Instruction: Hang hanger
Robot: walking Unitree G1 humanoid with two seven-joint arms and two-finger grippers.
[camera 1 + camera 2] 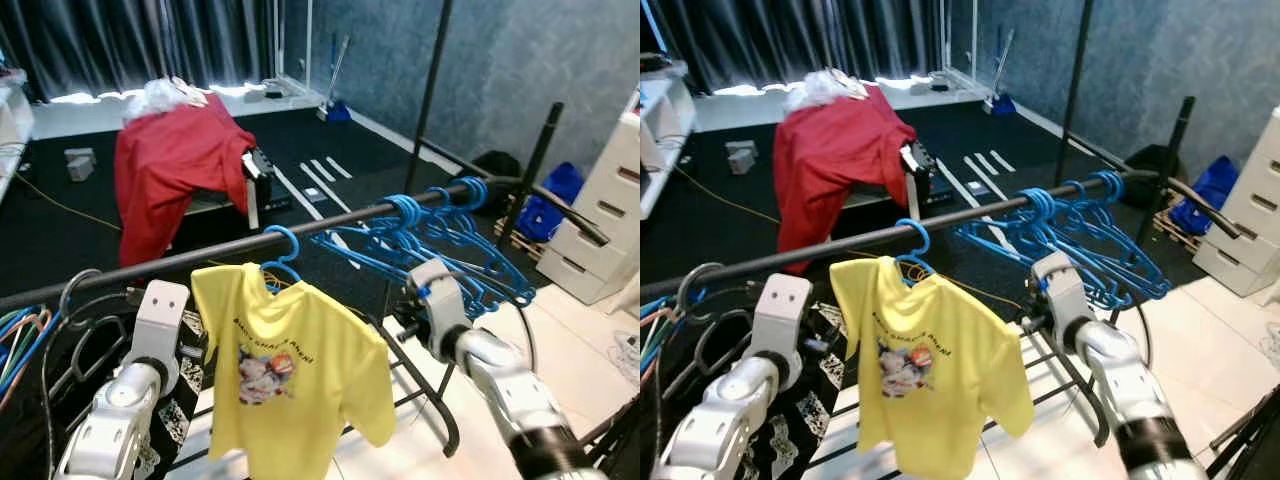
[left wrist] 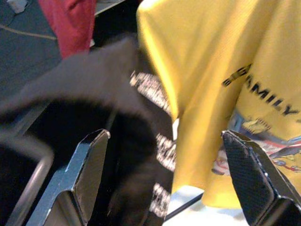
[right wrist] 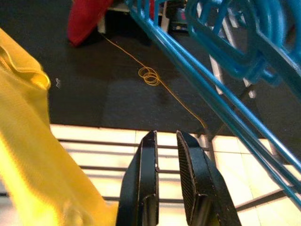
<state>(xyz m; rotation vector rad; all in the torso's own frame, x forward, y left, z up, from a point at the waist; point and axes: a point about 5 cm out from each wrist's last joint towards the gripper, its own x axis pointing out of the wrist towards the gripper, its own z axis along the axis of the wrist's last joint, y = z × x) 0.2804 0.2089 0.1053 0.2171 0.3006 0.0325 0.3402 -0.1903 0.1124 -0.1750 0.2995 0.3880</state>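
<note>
The robot's grippers and silver wrists show in the head views below the dark clothes rail (image 1: 200, 252). The yellow T-shirt (image 1: 300, 375) hangs from the rail on a blue hanger (image 1: 283, 262), hidden except for its hook; its printed writing reads partly as "FAMILY" in the left wrist view. The left gripper (image 2: 178, 179) is spread wide and empty, near the shirt and a blurred black garment (image 2: 117, 117). The right gripper (image 3: 165, 179) is nearly closed, holding nothing, below a bunch of empty blue hangers (image 1: 450, 240).
</note>
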